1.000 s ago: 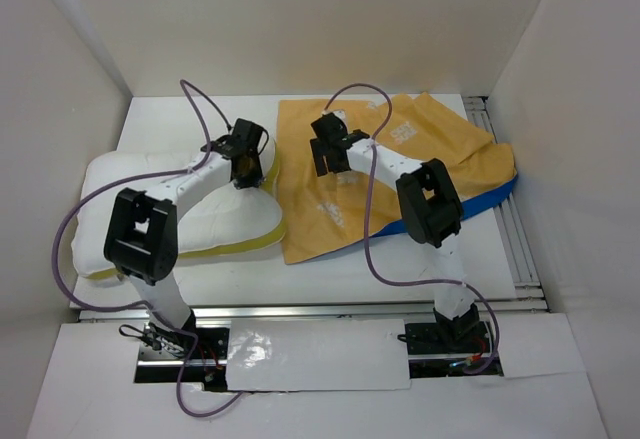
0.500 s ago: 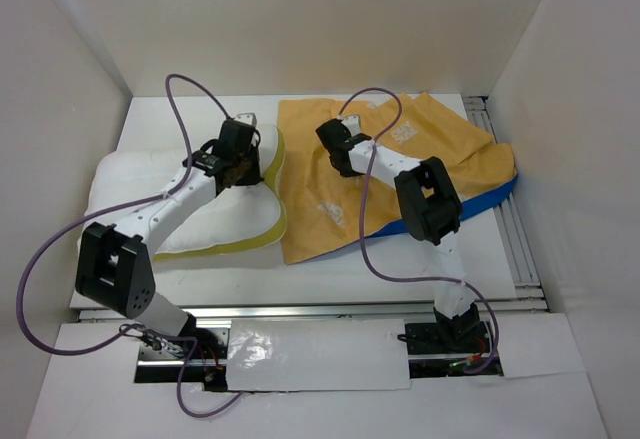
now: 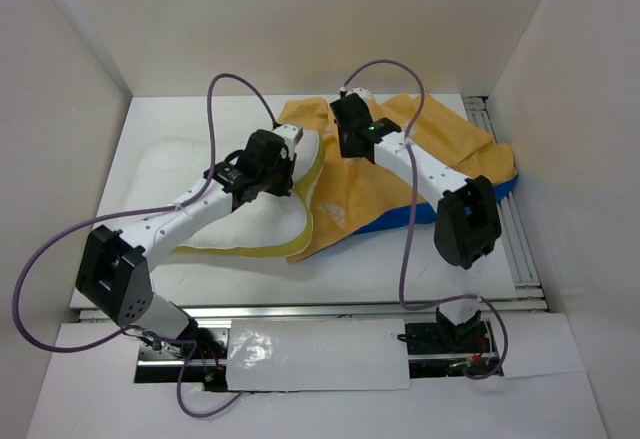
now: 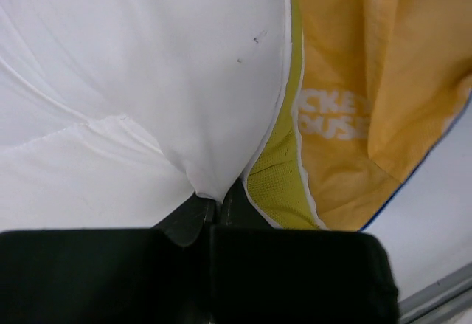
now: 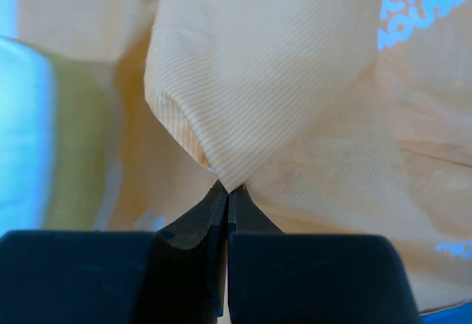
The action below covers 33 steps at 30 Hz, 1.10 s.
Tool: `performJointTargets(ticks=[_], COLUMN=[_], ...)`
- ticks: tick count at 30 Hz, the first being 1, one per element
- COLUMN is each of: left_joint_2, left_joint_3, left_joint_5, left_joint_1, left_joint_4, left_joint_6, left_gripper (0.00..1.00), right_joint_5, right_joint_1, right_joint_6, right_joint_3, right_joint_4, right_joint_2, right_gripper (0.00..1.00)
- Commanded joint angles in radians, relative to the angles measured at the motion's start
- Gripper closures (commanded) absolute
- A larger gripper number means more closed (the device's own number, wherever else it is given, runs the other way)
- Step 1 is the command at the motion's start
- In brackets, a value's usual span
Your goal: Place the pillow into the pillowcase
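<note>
Pinching the middle of the pillow's right end in the left gripper (image 4: 214, 202), jaws clamped, yellow edge touching the pillowcase (image 3: 450, 149) (orange side up). Nipping a fold of that pillowcase in the right gripper (image 5: 227, 187), jaws together.

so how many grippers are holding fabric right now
2: the left gripper pinches the pillow near its edge, the right gripper pinches a fold of the pillowcase.

Table (image 3: 160, 129): white, matte, filling the centre.
Walls (image 3: 300, 19): three plain white panels at 9, 12 and 3 o'clock, joined at the far corners.
Side rail (image 3: 518, 244): grey metal, on the table edge at 3 o'clock.
Front rail (image 3: 300, 311): metal, at 6 o'clock.
Board (image 3: 90, 379): white, nearer than the front rail.
Sheet (image 3: 310, 354): glossy white, on the board.
Light: even, with soft shadows.
</note>
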Motion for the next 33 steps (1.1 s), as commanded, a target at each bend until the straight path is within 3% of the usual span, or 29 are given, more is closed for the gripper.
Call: performJointTargets(ticks=[1, 8, 15, 21, 26, 28, 33], left_joint_2=[-0.060, 0.046, 0.250, 0.275, 0.261, 0.252, 0.331], left_joint_3=[0.008, 0.077, 0.324, 0.347, 0.337, 0.326, 0.381], left_joint_5=[0.068, 0.157, 0.067, 0.159, -0.132, -0.162, -0.376], left_joint_1=[-0.032, -0.065, -0.085, -0.094, -0.140, -0.140, -0.140], left_joint_4=[0.132, 0.092, -0.049, 0.050, 0.206, 0.260, 0.252], left_joint_6=[0.098, 0.130, 0.084, 0.095, 0.027, 0.001, -0.146], left_gripper=[1.00, 1.00, 1.00, 1.00, 1.00, 1.00, 1.00], right_joint_5=[-0.169, -0.307, -0.383, -0.499, -0.533, -0.548, -0.559], right_joint_1=[0.001, 0.001, 0.001, -0.019, -0.019, -0.019, -0.048], right_joint_6=[-0.039, -0.059, -0.068, -0.077, -0.077, -0.068, -0.068], right_joint_3=[-0.025, -0.094, -0.154, -0.185, -0.185, -0.197, -0.206], right_joint_4=[-0.018, 0.007, 0.007, 0.034, -0.001, -0.001, -0.041], right_joint_2=[-0.118, -0.233, -0.337, -0.406, -0.406, -0.417, -0.406], right_gripper=[1.00, 1.00, 1.00, 1.00, 1.00, 1.00, 1.00])
